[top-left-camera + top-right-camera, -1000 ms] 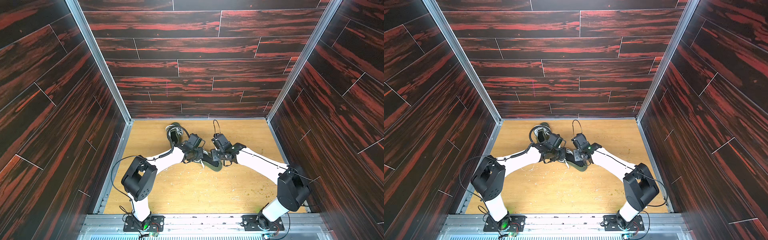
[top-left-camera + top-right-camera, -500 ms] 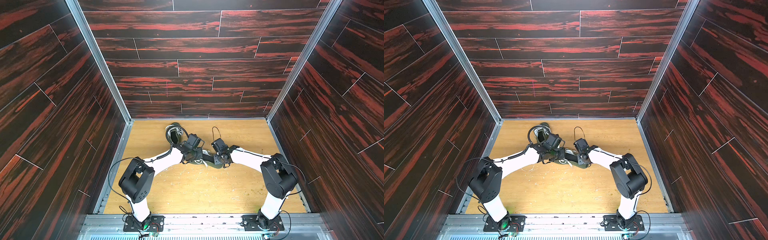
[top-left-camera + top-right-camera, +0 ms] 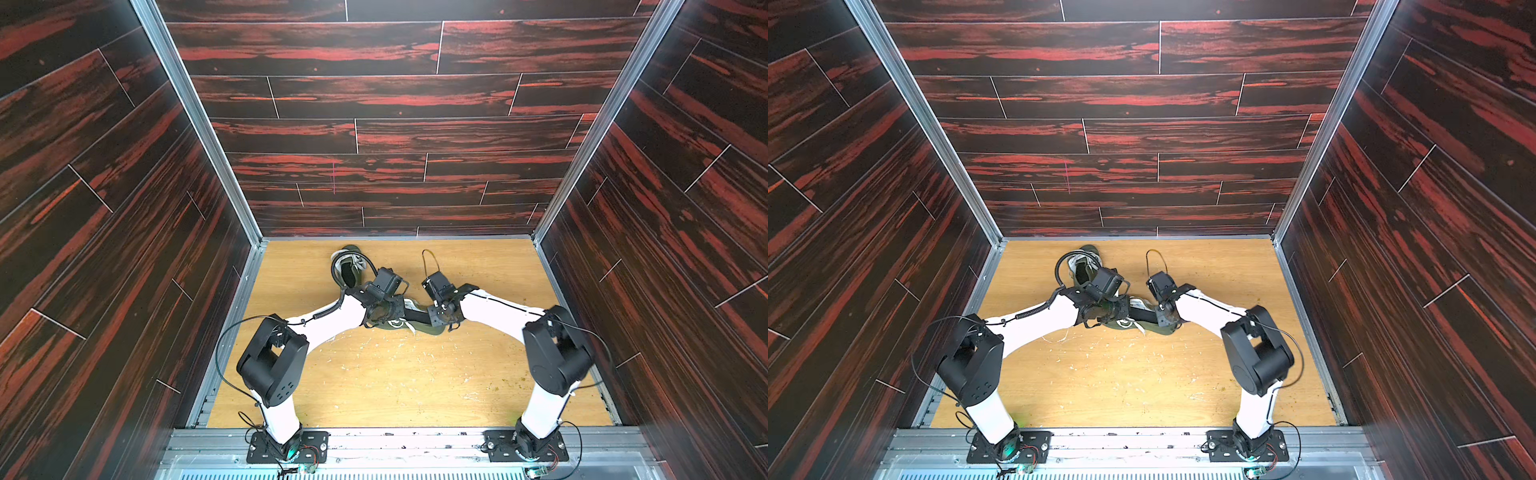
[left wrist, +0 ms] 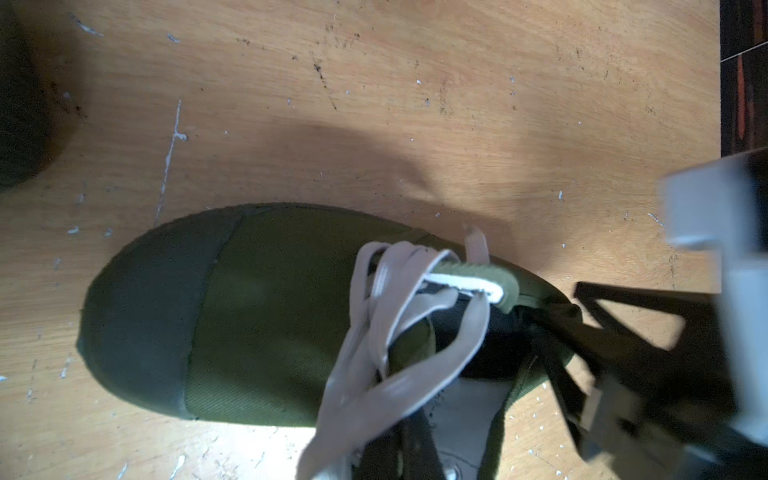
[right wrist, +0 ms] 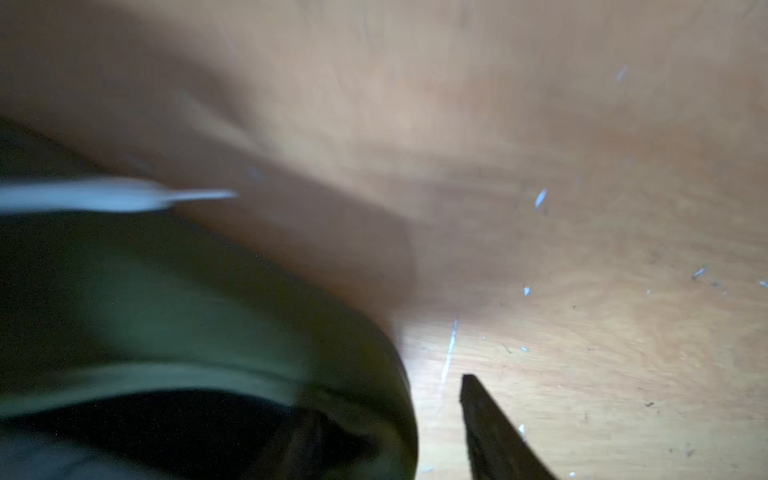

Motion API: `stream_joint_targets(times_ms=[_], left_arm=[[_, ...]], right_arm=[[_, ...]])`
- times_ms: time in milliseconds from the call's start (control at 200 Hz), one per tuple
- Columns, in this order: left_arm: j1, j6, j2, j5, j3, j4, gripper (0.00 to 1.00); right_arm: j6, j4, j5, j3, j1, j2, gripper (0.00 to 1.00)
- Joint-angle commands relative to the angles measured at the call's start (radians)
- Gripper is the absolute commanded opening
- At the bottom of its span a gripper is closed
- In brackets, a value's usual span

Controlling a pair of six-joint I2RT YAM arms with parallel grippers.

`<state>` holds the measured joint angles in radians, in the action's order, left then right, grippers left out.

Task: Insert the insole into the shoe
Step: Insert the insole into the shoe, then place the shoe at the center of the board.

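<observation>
An olive green shoe [image 3: 432, 330] [image 3: 1163, 330] with a dark toe cap and pale laces [image 4: 374, 316] lies mid-table between my two arms. My left gripper [image 4: 411, 449] [image 3: 390, 313] is shut at the lace-side rim of the shoe [image 4: 270, 316], next to an eyelet. My right gripper [image 5: 386, 399] [image 3: 415, 316] straddles the heel wall of the shoe [image 5: 208, 299]: one finger is inside the opening, the other finger [image 5: 490, 432] is outside with a gap to the wall. The shoe's inside shows dark and pale grey.
A second green shoe [image 3: 349, 266] [image 3: 1084, 266] lies near the back wall, behind my left wrist. The wooden table [image 3: 395, 382] is scratched, and dark red panelled walls close it in on three sides. A cable loop [image 3: 430, 259] stands above the right wrist.
The right arm has folded its elbow inward and brought its gripper down over the shoe's heel, its jaws narrowing. The left gripper has stayed in place, but the shoe has turned a little.
</observation>
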<state>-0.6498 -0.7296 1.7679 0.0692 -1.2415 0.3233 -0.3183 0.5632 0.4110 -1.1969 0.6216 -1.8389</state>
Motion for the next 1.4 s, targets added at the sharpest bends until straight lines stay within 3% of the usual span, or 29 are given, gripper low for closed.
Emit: stream_joint_targets(times_ms=[0, 190, 331, 591, 691, 897, 1227, 1298, 1398], left_arm=[[0.005, 0.017, -0.054, -0.029, -0.001, 0.01, 0.0], [0.005, 0.032, -0.044, -0.037, -0.012, 0.022, 0.0], [0.006, 0.08, 0.014, -0.025, -0.069, 0.066, 0.0], [0.004, 0.241, 0.135, 0.098, -0.225, 0.141, 0.0], [0.001, 0.32, 0.172, 0.091, -0.304, 0.224, 0.0], [-0.001, 0.448, 0.195, 0.159, -0.375, 0.318, 0.0], [0.0, 0.526, 0.209, 0.187, -0.409, 0.369, 0.0], [-0.001, 0.551, 0.207, 0.202, -0.411, 0.373, 0.0], [0.001, 0.555, 0.213, 0.189, -0.413, 0.369, 0.0]], right_arm=[[0.006, 0.063, 0.053, 0.034, -0.005, -0.008, 0.51], [-0.041, 0.038, -0.142, 0.011, -0.003, 0.131, 0.5], [-0.062, -0.053, -0.347, 0.017, -0.002, 0.183, 0.36], [-0.197, -0.194, -0.574, 0.177, 0.009, 0.25, 0.37], [-0.173, -0.169, -0.491, 0.197, 0.009, 0.328, 0.44], [0.121, -0.064, -0.239, 0.13, 0.004, 0.28, 0.53], [0.29, -0.305, -0.206, 0.123, -0.012, 0.125, 0.54], [0.322, -0.369, -0.226, 0.119, -0.017, 0.095, 0.52], [0.333, -0.425, -0.273, 0.111, -0.019, 0.066, 0.27]])
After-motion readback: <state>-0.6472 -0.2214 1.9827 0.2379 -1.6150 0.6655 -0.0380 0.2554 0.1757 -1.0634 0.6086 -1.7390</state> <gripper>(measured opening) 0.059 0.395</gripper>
